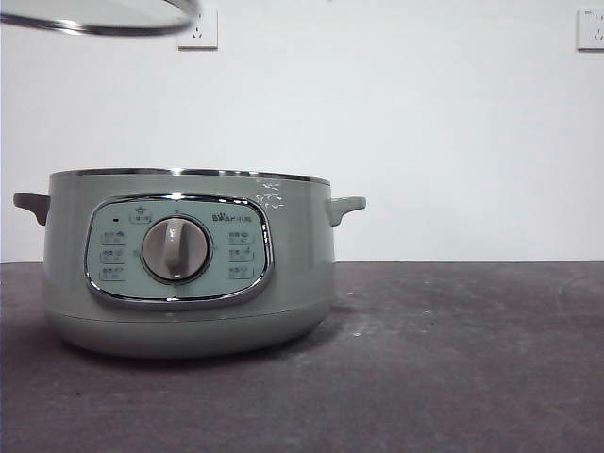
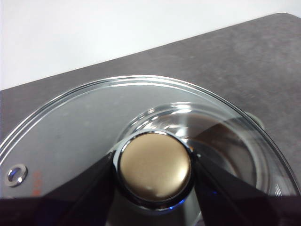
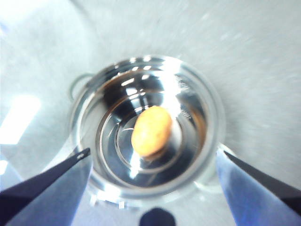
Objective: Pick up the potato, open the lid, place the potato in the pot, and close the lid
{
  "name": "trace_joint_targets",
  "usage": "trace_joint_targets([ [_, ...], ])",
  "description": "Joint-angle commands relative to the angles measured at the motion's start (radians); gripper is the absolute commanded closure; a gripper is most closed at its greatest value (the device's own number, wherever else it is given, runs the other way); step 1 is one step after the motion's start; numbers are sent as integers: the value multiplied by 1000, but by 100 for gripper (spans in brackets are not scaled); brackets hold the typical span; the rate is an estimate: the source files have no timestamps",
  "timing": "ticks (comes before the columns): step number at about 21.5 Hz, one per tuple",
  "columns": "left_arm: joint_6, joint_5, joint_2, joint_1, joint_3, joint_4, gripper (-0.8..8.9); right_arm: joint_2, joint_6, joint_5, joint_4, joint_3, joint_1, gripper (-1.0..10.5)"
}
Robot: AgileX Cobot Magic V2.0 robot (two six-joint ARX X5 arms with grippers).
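The potato (image 3: 151, 131) is lying inside the pot (image 1: 189, 260), below the right gripper (image 3: 153, 165), whose jaws are spread wide. The left gripper (image 2: 154, 165) is pinching the knob of the lid (image 2: 84, 127), holding it high at about 10 o'clock from the pot, so this arm is nearer for closing.

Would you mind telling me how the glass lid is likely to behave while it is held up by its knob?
The lid is glass, so probably fragile if dropped. The left gripper clamps only its small round knob, so the wide dome may tilt. The smooth knob could slip.
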Motion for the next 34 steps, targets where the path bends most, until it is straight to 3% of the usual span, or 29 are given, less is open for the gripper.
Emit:
trace_joint_targets([
  [1, -15, 37, 75, 0, 8, 111, 822, -75, 6, 2, -45, 0, 1, 510],
  [12, -76, 128, 429, -9, 8, 365, 822, -259, 36, 160, -224, 0, 1, 510],
  [34, -97, 127, 555, -46, 8, 340, 822, -262, 44, 180, -248, 0, 1, 510],
])
